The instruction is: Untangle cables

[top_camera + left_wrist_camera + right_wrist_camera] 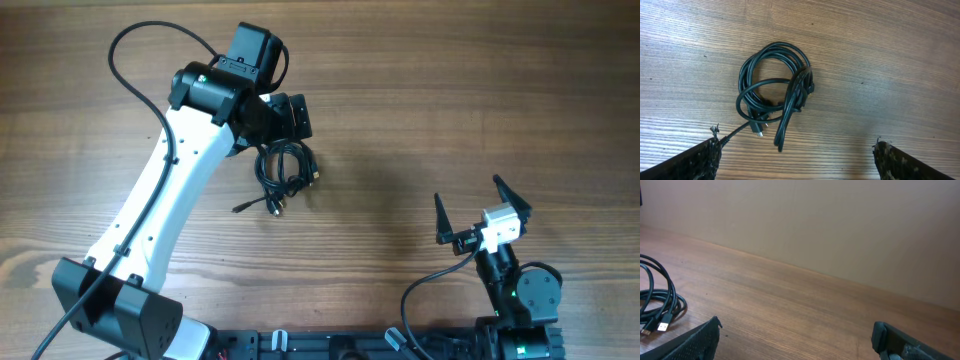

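Loosely coiled, the black cables (774, 75) lie on the wooden table (450, 80) in the middle of the left wrist frame. Several loops overlap, and plug ends point toward the bottom edge. One strand runs down to the left fingertip (707, 155) at the lower left corner; it only overlaps it in the view, without touching. The left gripper (797, 146) hangs above the coil with its jaws spread wide, holding nothing. Overhead, the coil sits slightly left of the frame's centre. The right gripper (475, 212), at the lower right and well apart from it, is likewise wide open and empty. Its wrist camera catches the cables at the left edge.
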